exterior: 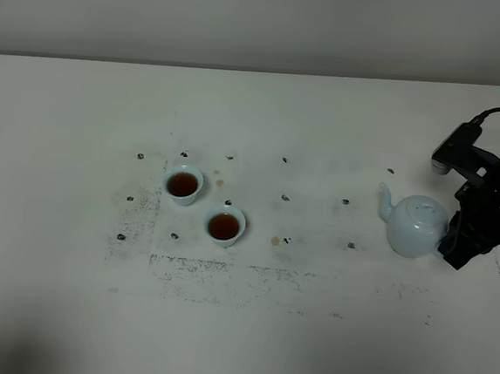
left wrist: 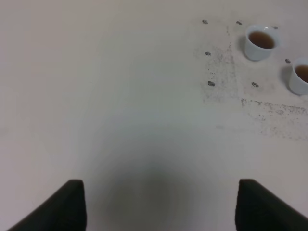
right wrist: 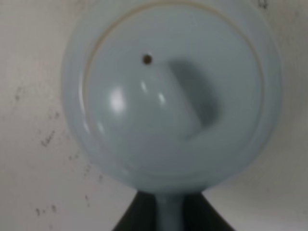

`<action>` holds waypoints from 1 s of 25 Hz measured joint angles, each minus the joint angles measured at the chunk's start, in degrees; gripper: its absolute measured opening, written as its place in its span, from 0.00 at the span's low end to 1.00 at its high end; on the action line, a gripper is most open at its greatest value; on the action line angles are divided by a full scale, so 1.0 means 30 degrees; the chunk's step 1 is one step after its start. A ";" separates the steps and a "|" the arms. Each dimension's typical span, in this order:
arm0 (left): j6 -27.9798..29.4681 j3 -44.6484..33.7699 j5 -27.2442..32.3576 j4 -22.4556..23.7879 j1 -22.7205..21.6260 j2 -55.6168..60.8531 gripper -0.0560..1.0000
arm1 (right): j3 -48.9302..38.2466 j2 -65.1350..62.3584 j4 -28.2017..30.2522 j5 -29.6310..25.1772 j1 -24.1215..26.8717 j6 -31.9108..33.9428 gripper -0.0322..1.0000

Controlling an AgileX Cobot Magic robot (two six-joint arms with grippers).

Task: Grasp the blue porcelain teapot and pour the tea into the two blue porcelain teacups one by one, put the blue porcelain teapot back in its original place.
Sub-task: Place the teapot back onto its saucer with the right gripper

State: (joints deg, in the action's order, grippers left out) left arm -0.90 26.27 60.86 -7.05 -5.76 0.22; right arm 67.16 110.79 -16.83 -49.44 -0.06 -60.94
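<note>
I see the teapot (exterior: 416, 226) standing upright on the tabletop (exterior: 307, 332), well to the right of the two cups, spout toward them. My right gripper (right wrist: 168, 211) has its jaws clamped on the teapot's handle (right wrist: 168, 214). The far cup (exterior: 183, 185) and near cup (exterior: 225, 226) sit close together, both holding dark tea. My left gripper (left wrist: 159, 204) hangs over bare tabletop, jaws wide apart.

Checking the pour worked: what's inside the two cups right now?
Both cups, the far one and the near one, hold dark brown tea, its surface a little below the rim. The tea hides the cup bottoms.
</note>
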 joint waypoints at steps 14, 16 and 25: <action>0.0000 0.0000 0.0000 0.0000 0.0000 0.0000 0.64 | 0.0000 0.0000 -0.0880 -0.0793 0.0000 0.0021 0.30; 0.0000 0.0000 0.0000 0.0000 0.0000 0.0000 0.64 | 0.0000 0.0000 -0.0924 -0.0647 0.0000 0.0088 0.39; 0.0000 0.0000 0.0000 0.0000 0.0000 0.0000 0.64 | 0.0000 -0.0779 -0.0848 -0.0514 0.0000 0.0562 0.61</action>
State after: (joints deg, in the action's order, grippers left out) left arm -0.90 26.27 60.86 -7.05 -5.76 0.22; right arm 67.16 108.46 -19.37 -50.99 -0.06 -59.25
